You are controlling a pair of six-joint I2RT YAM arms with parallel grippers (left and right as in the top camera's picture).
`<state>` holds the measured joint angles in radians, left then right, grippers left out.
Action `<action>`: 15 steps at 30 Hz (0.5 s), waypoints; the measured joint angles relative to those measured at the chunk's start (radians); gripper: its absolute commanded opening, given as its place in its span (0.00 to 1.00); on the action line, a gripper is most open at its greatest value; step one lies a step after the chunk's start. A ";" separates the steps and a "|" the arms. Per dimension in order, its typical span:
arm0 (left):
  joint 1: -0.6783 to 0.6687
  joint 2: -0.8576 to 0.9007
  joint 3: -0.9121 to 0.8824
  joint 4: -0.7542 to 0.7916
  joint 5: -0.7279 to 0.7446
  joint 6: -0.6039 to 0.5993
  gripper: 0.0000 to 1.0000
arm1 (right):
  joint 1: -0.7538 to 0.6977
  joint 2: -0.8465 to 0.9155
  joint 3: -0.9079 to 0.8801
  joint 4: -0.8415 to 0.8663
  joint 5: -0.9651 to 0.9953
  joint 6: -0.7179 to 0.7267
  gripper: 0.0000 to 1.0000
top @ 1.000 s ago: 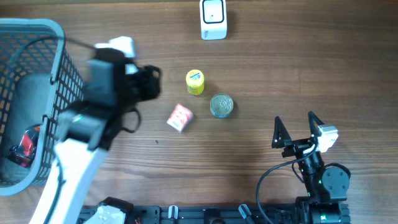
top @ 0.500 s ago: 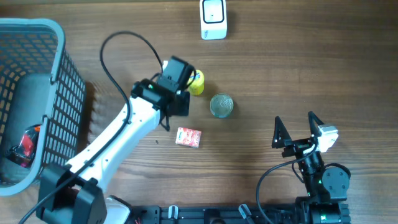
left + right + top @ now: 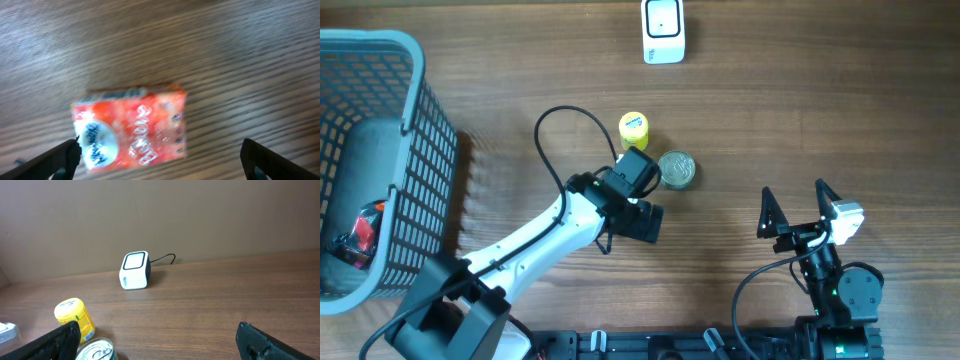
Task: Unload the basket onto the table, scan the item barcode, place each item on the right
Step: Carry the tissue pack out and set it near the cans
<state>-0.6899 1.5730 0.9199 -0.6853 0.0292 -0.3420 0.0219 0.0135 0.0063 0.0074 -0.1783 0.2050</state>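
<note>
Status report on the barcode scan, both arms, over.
Left tool open, straddling red packet, not gripping. Right tool open, empty. Packet flat on table, away from scanner. Tin can and yellow jar between them.

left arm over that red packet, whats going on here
The left gripper hangs open over a red packet lying flat on the table, its fingers to either side and not touching it. The white scanner sits at the table's far edge, so no scan yet. The right gripper rests open near its base, holding nothing.
</note>
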 measured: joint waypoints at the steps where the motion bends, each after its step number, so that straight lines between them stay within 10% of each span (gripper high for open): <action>1: -0.002 0.000 -0.006 0.015 -0.001 0.000 1.00 | 0.000 0.000 0.000 0.000 0.000 0.000 1.00; 12: -0.002 0.069 -0.080 0.097 -0.016 -0.004 0.98 | 0.000 0.000 0.000 0.000 0.000 0.000 1.00; 15: -0.002 0.069 -0.080 0.117 -0.016 -0.006 0.84 | 0.000 0.000 0.000 0.000 0.000 0.000 1.00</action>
<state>-0.6914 1.6421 0.8402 -0.5686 0.0135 -0.3477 0.0219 0.0135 0.0063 0.0071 -0.1783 0.2047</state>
